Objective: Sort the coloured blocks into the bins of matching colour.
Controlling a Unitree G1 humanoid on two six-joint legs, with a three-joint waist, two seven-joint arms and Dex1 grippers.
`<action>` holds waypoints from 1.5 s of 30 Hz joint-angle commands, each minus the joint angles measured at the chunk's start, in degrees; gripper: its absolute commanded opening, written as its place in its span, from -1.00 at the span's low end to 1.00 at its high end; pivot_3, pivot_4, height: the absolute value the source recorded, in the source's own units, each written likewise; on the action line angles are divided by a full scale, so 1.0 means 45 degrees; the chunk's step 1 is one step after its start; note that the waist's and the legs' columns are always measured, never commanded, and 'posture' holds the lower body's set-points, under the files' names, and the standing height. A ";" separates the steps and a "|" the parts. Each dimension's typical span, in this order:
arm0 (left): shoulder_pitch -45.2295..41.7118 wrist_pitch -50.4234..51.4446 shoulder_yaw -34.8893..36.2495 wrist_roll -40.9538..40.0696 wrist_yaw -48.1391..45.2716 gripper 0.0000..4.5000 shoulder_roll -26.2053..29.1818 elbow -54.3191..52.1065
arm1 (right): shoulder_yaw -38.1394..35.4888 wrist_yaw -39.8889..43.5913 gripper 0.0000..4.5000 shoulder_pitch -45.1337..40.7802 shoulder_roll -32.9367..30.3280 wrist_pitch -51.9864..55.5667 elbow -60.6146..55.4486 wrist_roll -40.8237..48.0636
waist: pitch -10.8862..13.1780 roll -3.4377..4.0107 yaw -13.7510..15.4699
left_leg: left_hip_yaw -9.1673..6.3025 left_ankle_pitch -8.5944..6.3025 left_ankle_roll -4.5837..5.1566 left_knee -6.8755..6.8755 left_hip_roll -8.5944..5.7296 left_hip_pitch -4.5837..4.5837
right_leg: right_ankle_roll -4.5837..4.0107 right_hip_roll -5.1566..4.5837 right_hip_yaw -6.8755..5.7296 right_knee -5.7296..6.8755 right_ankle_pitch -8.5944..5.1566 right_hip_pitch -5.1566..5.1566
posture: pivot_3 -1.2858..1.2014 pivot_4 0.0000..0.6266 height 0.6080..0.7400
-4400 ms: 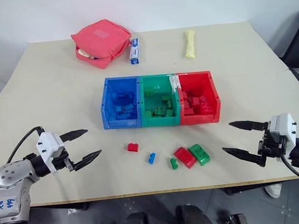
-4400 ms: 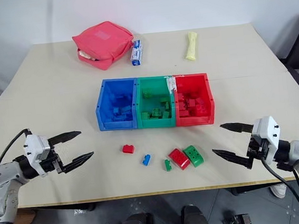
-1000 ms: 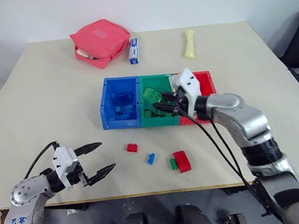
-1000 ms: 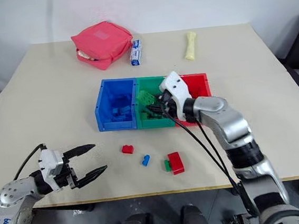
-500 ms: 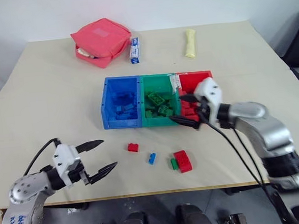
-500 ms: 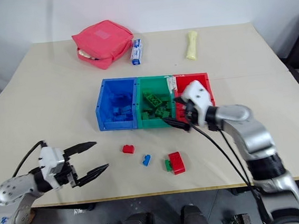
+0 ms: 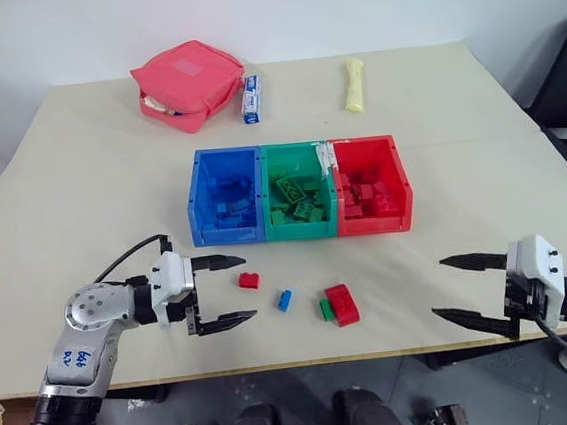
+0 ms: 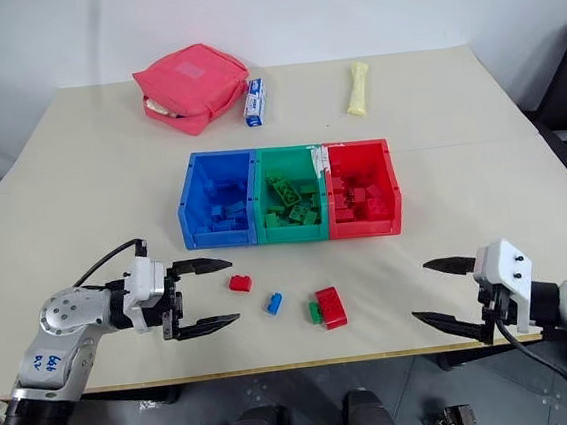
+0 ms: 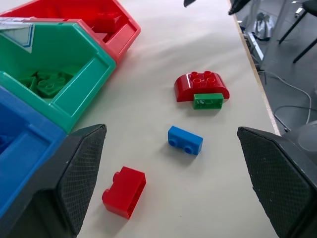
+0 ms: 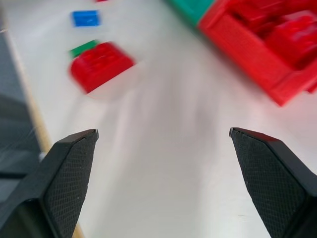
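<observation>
Three joined bins sit mid-table: blue bin [image 7: 226, 201], green bin [image 7: 299, 197], red bin [image 7: 373, 191], each holding bricks of its own colour. On the table in front lie a small red block [image 7: 249, 280], a tiny blue block [image 7: 285, 300], a tiny green block [image 7: 326, 311] and a larger flat red block [image 7: 342, 304] touching it. My left gripper [image 7: 225, 291] stands open just left of the small red block, holding nothing. My right gripper [image 7: 458, 287] is open and empty near the table's front right edge, well right of the loose blocks.
A pink-red zipped pouch [image 7: 179, 85], a small blue-white box [image 7: 248, 97] and a pale yellow roll [image 7: 353, 84] lie at the back of the table. The front table edge [image 7: 378, 355] runs just under the right gripper.
The right gripper let a large green block go into the green bin, opened, and swung back to the front right edge. The left gripper moved right toward the small red block.
</observation>
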 commanded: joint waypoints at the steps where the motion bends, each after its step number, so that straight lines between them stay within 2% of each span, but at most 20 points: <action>1: 0.0132 -0.0054 0.0147 -0.0182 -0.0384 1.00 0.0259 -0.0152 | 0.1223 0.0439 0.98 -0.0975 -0.0216 -0.0136 -0.0308 -0.0019 | 0.0000 0.0001 0.0032 | -0.0002 0.0000 0.0000 0.0002 0.0000 0.0000 | 0.0000 -0.0002 0.0000 0.0000 0.0000 0.0000 | 0.03 -0.52 1.00; 7: 0.0955 -0.0213 0.0619 -0.0105 -0.0380 1.00 0.0565 -0.0465 | 0.4977 0.1353 0.98 -0.4300 -0.0012 0.0756 0.0646 -0.1054 | 0.0009 0.0014 0.0055 | -0.0008 0.0011 -0.0024 0.0005 0.0000 -0.0003 | 0.0000 -0.0006 0.0000 -0.0015 0.0000 -0.0005 | 0.03 -0.52 1.00; 11: 0.1735 -0.0164 0.0975 -0.0129 -0.0045 1.00 0.0761 -0.1096 | 0.7058 0.1827 0.98 -0.6126 0.0659 0.0615 0.1817 -0.2072 | 0.0009 0.0014 0.0093 | -0.0025 0.0013 -0.0034 -0.0002 0.0002 -0.0016 | -0.0002 -0.0008 -0.0013 -0.0027 -0.0001 -0.0013 | 0.03 -0.52 1.00; 18: 0.2928 0.0280 0.1543 -0.0289 0.1001 1.00 0.0654 -0.2567 | 0.8520 0.1722 0.98 -0.7508 0.1975 0.0280 0.3847 -0.3114 | 0.0010 0.0016 0.0067 | -0.0040 0.0000 -0.0018 0.0030 -0.0019 -0.0045 | 0.0002 -0.0029 -0.0021 -0.0041 0.0001 -0.0012 | 0.03 -0.52 1.00; 23: 0.3372 0.0327 0.1799 -0.0253 0.1393 1.00 0.0625 -0.2804 | 0.8571 0.1387 0.45 -0.7589 0.2338 -0.0141 0.4356 -0.3566 | 0.0005 0.0007 0.0028 | -0.0039 0.0013 -0.0043 0.0011 0.0000 -0.0024 | 0.0000 -0.0013 -0.0025 -0.0033 0.0001 -0.0009 | 0.03 -0.52 1.00; 25: 0.3295 0.0337 0.1795 -0.0264 0.1491 1.00 0.0568 -0.2768 | 0.8370 0.1176 0.37 -0.7513 0.2383 -0.0045 0.4194 -0.3474 | 0.0001 0.0002 0.0035 | -0.0041 0.0012 -0.0043 0.0009 0.0009 -0.0002 | -0.0004 -0.0007 -0.0026 -0.0029 -0.0001 0.0011 | 0.03 -0.52 1.00; 29: 0.3078 0.0359 0.1715 -0.0315 0.1615 1.00 0.0449 -0.2673 | 0.7594 0.1175 -0.13 -0.7187 0.2223 0.0285 0.3517 -0.2691 | 0.0001 0.0003 0.0071 | -0.0039 0.0010 -0.0040 0.0008 0.0007 0.0004 | -0.0005 -0.0010 -0.0023 -0.0027 -0.0001 0.0016 | 0.03 -0.52 1.00; 34: 0.2787 0.0354 0.1568 -0.0292 0.1692 1.00 0.0219 -0.2405 | 0.6386 0.1109 -0.13 -0.6565 0.1542 0.0298 0.2994 -0.2117 | 0.0007 0.0011 0.0116 | -0.0041 0.0005 -0.0032 0.0014 -0.0012 -0.0019 | -0.0003 -0.0026 -0.0024 -0.0033 0.0000 0.0003 | 0.03 -0.52 1.00; 37: 0.2650 0.0340 0.1431 -0.0242 0.1648 1.00 0.0113 -0.2291 | 0.5947 0.0845 -0.13 -0.6467 0.1494 0.1090 0.2600 -0.1517 | 0.0007 0.0012 0.0087 | -0.0041 0.0004 -0.0031 0.0010 -0.0010 -0.0020 | -0.0003 -0.0022 -0.0026 -0.0039 0.0000 0.0000 | 0.03 -0.52 1.00; 40: 0.2504 0.0335 0.1367 -0.0232 0.1576 1.00 0.0085 -0.2171 | 0.5815 0.0890 0.14 -0.6505 0.1437 0.2058 0.1952 -0.0910 | 0.0011 0.0018 0.0047 | -0.0037 0.0008 -0.0040 -0.0002 0.0000 -0.0021 | -0.0003 -0.0012 -0.0023 -0.0035 0.0000 -0.0013 | 0.03 -0.52 1.00; 45: 0.2434 0.0326 0.1346 -0.0273 0.1437 1.00 0.0148 -0.2083 | 0.6260 0.1579 0.91 -0.6488 0.1186 0.1705 0.1427 -0.0992 | 0.0011 0.0018 0.0086 | -0.0038 0.0006 -0.0037 0.0000 -0.0001 -0.0030 | -0.0003 -0.0014 -0.0025 -0.0040 0.0000 -0.0015 | 0.03 -0.52 1.00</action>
